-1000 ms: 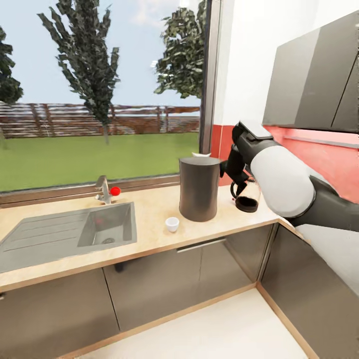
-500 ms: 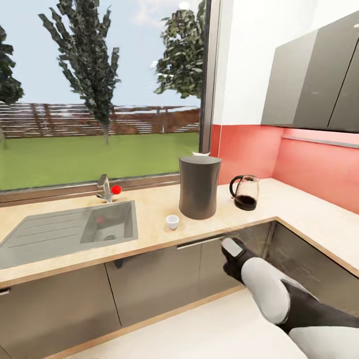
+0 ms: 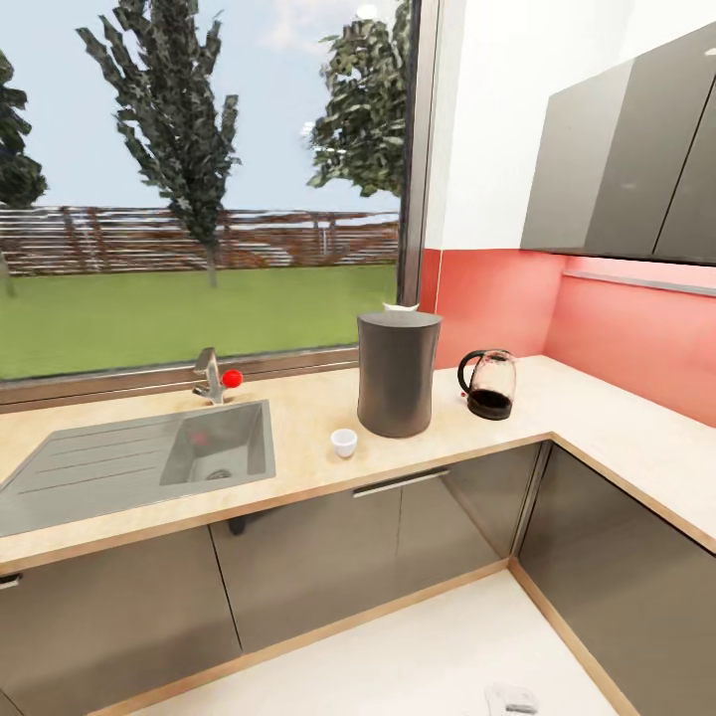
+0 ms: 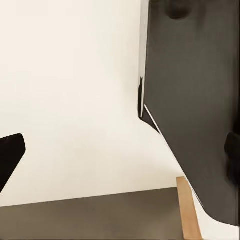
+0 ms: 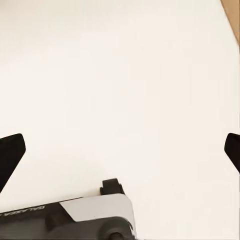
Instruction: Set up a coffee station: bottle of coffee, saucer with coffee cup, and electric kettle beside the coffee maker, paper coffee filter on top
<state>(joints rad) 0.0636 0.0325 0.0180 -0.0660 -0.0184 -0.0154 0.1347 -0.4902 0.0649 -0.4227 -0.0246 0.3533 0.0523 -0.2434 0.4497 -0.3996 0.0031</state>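
The tall dark grey coffee maker [image 3: 398, 375] stands on the beige countertop [image 3: 298, 467], right of the sink. A white paper coffee filter [image 3: 401, 308] peeks over its flat top. The glass electric kettle [image 3: 489, 384] stands upright just to its right, near the corner. The tiny white coffee cup [image 3: 344, 444] sits directly on the counter, in front and to the left of the coffee maker. The saucer and the bottle of coffee are out of view. My left gripper [image 4: 120, 157] and right gripper [image 5: 120, 152] are both open and empty, hanging low over the pale floor.
A steel sink [image 3: 214, 443] with a drainboard and a faucet [image 3: 207, 376] with a red knob takes up the counter's left part. Dark wall cabinets [image 3: 626, 169] hang over the right run of the counter. A dark cabinet front [image 4: 195, 100] is close to my left gripper.
My right arm has drawn back from the kettle, dropped below the counter edge and left the head view almost entirely. The kettle stays standing on the counter.
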